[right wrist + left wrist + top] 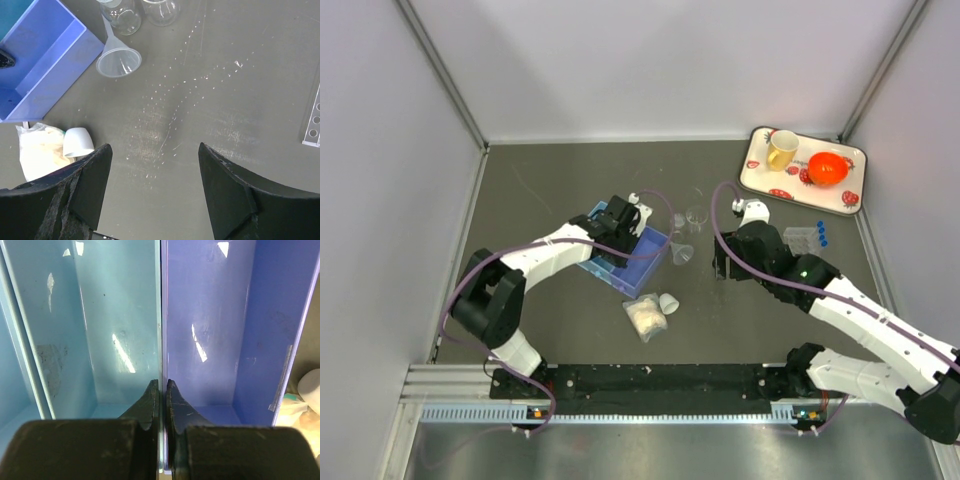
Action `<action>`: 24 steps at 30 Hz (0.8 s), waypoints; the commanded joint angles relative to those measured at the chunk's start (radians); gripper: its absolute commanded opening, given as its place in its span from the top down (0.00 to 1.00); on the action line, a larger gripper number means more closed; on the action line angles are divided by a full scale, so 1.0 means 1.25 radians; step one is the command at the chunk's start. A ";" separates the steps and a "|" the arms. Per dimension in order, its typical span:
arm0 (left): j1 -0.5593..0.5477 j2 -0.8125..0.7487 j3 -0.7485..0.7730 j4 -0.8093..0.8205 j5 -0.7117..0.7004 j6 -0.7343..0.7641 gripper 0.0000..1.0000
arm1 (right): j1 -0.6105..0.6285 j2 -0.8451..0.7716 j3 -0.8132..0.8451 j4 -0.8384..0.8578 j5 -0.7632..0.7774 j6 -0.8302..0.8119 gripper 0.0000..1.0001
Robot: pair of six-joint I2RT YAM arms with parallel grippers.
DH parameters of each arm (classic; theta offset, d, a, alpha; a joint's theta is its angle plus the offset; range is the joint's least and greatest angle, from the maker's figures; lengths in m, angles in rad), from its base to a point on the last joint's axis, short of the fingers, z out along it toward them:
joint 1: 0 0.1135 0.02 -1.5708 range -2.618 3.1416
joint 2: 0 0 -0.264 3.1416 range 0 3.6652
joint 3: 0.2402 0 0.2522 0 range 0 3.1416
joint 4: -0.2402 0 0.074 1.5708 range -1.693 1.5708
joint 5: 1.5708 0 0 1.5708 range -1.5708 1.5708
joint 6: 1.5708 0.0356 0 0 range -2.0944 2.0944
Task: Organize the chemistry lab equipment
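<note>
I held the left gripper [161,386] clamped on the divider of the blue three-compartment tray [642,272], left of table centre. I noted the right gripper [155,155] with jaws wide apart over bare tabletop, gripping nothing. The clear funnel [119,61] and small bag of white material [37,150] lay just beside the tray.

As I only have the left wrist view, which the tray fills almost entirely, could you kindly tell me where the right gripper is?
Observer: The right gripper is open and empty, over bare table to the right of the blue tray.
Operator: Thank you. Where is the funnel, please?
Observer: The clear funnel lies on the table just off the tray's edge, outside it.
Operator: And the beakers?
Observer: Two tiny beakers stand on the table just beyond the funnel, not in the tray.
</note>
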 commanded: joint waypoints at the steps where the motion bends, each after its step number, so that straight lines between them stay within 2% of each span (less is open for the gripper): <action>1: -0.008 -0.022 -0.016 0.025 0.050 0.022 1.00 | 0.010 -0.015 0.007 0.021 -0.008 -0.011 0.29; 4: -0.007 -0.018 -0.010 0.028 0.044 0.003 0.93 | 0.010 -0.007 0.012 0.021 -0.006 -0.016 0.29; 5: -0.007 -0.018 -0.004 0.028 0.044 -0.004 0.85 | 0.010 0.000 0.014 0.021 0.000 -0.016 0.29; 7: -0.007 -0.021 0.001 0.030 0.007 -0.017 0.75 | 0.010 0.012 0.027 0.020 0.011 -0.022 0.29; 8: -0.007 -0.022 0.010 0.028 -0.010 -0.023 0.66 | 0.010 0.027 0.033 0.020 0.015 -0.025 0.29; 14: -0.006 -0.041 0.039 0.007 -0.021 -0.027 0.50 | 0.010 0.080 0.082 0.018 0.025 -0.035 0.27; 15: -0.004 -0.045 0.043 -0.003 -0.027 -0.028 0.32 | 0.010 0.092 0.095 0.020 0.026 -0.033 0.27; 16: -0.002 -0.052 0.047 -0.010 -0.029 -0.029 0.04 | 0.010 0.098 0.103 0.020 0.030 -0.037 0.27; 17: -0.001 -0.059 0.057 -0.018 -0.029 -0.031 0.01 | 0.010 0.103 0.111 0.021 0.033 -0.041 0.27; 21: -0.001 -0.100 0.090 -0.062 -0.048 -0.033 0.01 | -0.011 0.146 0.168 0.021 0.052 -0.055 0.25; 24: 0.001 -0.143 0.135 -0.090 -0.081 -0.031 0.01 | -0.065 0.193 0.208 0.024 0.047 -0.058 0.24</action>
